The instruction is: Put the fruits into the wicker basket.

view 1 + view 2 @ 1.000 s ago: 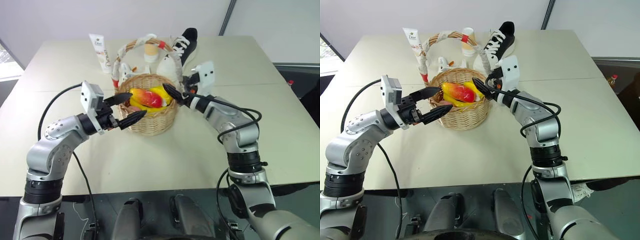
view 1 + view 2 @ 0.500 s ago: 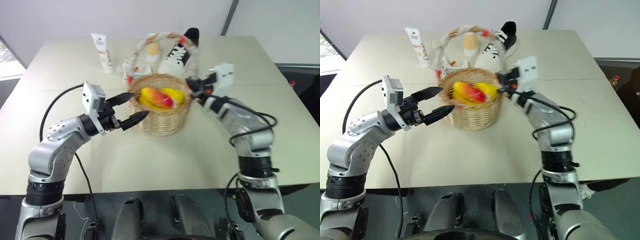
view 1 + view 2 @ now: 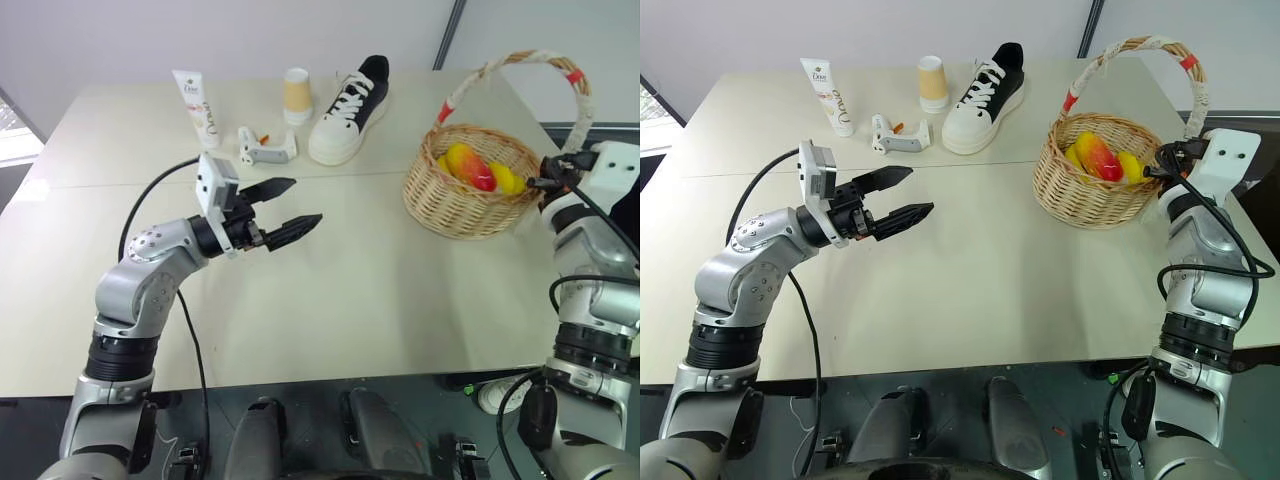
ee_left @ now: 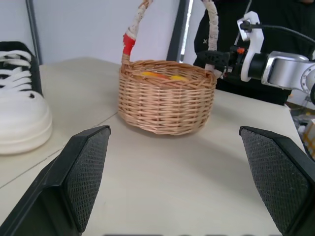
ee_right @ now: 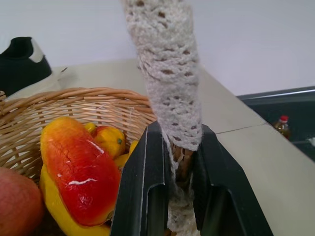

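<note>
Right wrist view shows right gripper [image 5: 170,196] jaws clamped on the round tan wicker basket [image 3: 1090,190] handle base at the desk's [image 3: 980,270] three o'clock, glossy toy fruits [image 5: 78,172] inside, so lower it level before releasing, left gripper [image 3: 902,195] jaws wide, empty.

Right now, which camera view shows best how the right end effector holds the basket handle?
The right wrist view: the right end effector is shut on the basket handle near its base, seen close up. The eye views show this grip small, at the rim of the basket. The left wrist view shows it at the basket's right rim.
</note>
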Tool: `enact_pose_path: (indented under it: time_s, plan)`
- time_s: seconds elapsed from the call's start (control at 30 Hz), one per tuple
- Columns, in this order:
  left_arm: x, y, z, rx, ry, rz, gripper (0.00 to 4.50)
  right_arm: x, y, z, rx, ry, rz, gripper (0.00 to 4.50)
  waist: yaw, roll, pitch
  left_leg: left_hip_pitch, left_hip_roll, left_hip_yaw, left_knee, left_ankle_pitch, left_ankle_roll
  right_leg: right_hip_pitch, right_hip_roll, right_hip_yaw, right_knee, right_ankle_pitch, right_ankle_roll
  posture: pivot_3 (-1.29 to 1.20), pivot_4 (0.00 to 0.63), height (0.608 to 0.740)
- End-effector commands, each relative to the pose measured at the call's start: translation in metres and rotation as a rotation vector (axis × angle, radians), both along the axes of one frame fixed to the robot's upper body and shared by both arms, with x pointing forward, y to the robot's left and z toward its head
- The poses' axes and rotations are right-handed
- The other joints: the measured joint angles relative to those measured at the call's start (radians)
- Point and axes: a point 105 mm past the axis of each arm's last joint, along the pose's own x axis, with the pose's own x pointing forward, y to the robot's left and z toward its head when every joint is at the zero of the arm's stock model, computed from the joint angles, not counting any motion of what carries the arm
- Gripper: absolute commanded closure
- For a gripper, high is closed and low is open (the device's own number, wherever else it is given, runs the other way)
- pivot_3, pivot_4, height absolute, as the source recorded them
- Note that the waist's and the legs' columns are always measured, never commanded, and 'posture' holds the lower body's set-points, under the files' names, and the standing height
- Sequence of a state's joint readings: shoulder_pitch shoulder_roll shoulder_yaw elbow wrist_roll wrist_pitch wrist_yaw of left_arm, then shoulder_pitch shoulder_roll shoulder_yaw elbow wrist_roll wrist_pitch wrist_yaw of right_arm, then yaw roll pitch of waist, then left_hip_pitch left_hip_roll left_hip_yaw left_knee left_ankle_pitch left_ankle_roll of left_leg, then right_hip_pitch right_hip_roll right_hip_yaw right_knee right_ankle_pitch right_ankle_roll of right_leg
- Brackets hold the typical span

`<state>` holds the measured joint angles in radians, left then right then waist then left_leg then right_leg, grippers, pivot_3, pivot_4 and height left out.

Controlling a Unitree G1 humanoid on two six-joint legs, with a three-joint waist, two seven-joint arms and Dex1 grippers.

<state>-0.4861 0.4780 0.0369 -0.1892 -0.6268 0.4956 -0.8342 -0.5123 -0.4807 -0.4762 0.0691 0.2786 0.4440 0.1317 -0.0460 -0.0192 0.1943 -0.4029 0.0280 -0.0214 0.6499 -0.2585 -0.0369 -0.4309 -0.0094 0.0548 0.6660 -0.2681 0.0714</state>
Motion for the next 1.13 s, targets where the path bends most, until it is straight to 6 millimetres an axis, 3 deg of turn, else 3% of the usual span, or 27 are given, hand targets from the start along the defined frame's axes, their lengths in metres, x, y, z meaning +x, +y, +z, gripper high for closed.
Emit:
enact_pose_path:
  time_s: [0.03, 0.17, 0.27, 0.37, 0.47, 0.6, 0.67, 0.77, 0.87, 1.13]
  plan:
    - [0.0, 0.001, 0.005, 0.004, -0.04, 0.005, 0.0, -0.01, -0.002, 0.017, -0.052, -0.059, -0.005, 3.01, 0.003, 0.0, 0.0, 0.0, 0.0, 0.0, 0.0, 0.0, 0.0, 0.0, 0.0, 0.0, 0.0, 0.0, 0.0, 0.0, 0.15, 0.74]
    - [0.001, 0.003, 0.002, 0.012, -0.037, 0.029, 0.0, -0.021, -0.009, 0.022, -0.138, -0.048, -0.051, 0.98, 0.005, 0.0, 0.0, -0.001, 0.0, 0.0, 0.001, 0.0, 0.0, 0.0, -0.001, 0.0, 0.0, 0.0, 0.0, 0.0, 0.15, 0.74]
    - [0.007, 0.017, -0.001, 0.015, -0.03, 0.109, 0.0, -0.042, -0.019, 0.027, -0.212, -0.051, -0.034, 0.98, 0.01, 0.0, 0.0, -0.001, -0.001, 0.0, 0.0, 0.0, 0.0, 0.0, -0.001, 0.0, -0.001, 0.0, 0.0, 0.0, 0.15, 0.74]
    - [0.009, 0.04, -0.012, 0.035, -0.003, 0.197, 0.0, -0.058, -0.007, 0.017, -0.224, 0.001, 0.145, 0.98, 0.007, 0.0, 0.0, -0.001, 0.0, 0.0, 0.0, 0.0, 0.0, 0.0, -0.001, 0.0, -0.001, 0.0, 0.0, 0.0, 0.15, 0.74]
    - [0.009, 0.057, -0.025, 0.076, 0.03, 0.265, 0.0, -0.065, 0.02, 0.002, -0.284, 0.076, 0.328, 0.98, -0.001, 0.0, 0.0, 0.001, 0.0, 0.0, 0.0, 0.0, 0.0, 0.002, 0.0, 0.0, -0.001, 0.0, 0.0, 0.0, 0.15, 0.74]
    - [0.004, 0.081, -0.039, 0.104, 0.063, 0.368, 0.0, -0.074, 0.095, -0.017, -0.328, 0.102, 0.688, 0.98, -0.005, 0.0, 0.0, 0.012, 0.001, 0.003, -0.002, 0.0, 0.0, 0.009, 0.001, 0.003, -0.001, -0.001, 0.0, 0.0, 0.15, 0.74]
    - [0.003, 0.091, -0.043, 0.096, 0.073, 0.429, 0.0, -0.072, 0.122, -0.028, -0.362, 0.107, 0.784, 0.98, -0.004, 0.0, 0.0, 0.012, 0.003, 0.003, -0.002, 0.0, 0.0, 0.009, 0.002, 0.003, -0.001, -0.001, 0.0, 0.0, 0.15, 0.74]
    - [0.002, 0.104, -0.051, 0.096, 0.086, 0.509, 0.0, -0.063, 0.143, -0.047, -0.374, 0.147, 0.85, 0.98, 0.003, 0.0, 0.0, 0.011, 0.002, 0.003, -0.002, 0.0, 0.0, 0.009, 0.001, 0.003, -0.001, -0.001, 0.0, 0.0, 0.15, 0.74]
    - [0.0, 0.113, -0.057, 0.103, 0.103, 0.565, 0.0, -0.056, 0.155, -0.052, -0.343, 0.143, 0.898, 0.98, 0.007, -0.001, 0.0, 0.01, 0.001, 0.003, -0.002, 0.0, 0.0, 0.009, -0.001, 0.003, -0.002, -0.001, 0.001, 0.0, 0.15, 0.74]
    - [-0.008, 0.117, -0.06, 0.095, 0.113, 0.599, 0.0, -0.043, 0.156, -0.055, -0.35, 0.132, 0.924, 0.98, 0.009, -0.001, 0.0, 0.01, 0.001, 0.003, -0.002, 0.0, 0.0, 0.009, -0.001, 0.003, -0.002, -0.001, 0.001, 0.0, 0.15, 0.74]
